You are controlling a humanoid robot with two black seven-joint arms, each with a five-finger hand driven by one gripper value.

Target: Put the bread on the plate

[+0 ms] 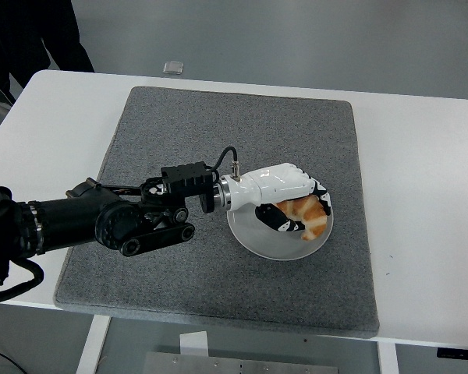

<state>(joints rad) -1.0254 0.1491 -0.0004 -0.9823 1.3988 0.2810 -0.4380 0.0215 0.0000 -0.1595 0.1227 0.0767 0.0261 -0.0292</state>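
Observation:
A golden croissant-shaped bread (310, 216) lies over the right part of a clear round plate (259, 238) on the grey mat. My left hand (294, 204), white with black fingers, reaches in from the left over the plate. Its fingers (274, 219) are curled around the bread and hold it at the plate. The right arm is out of view.
The grey mat (218, 132) covers the middle of the white table (421, 156). A small pale object (172, 67) lies on the floor beyond the table's far edge. A person's dark legs (31, 39) stand at the top left.

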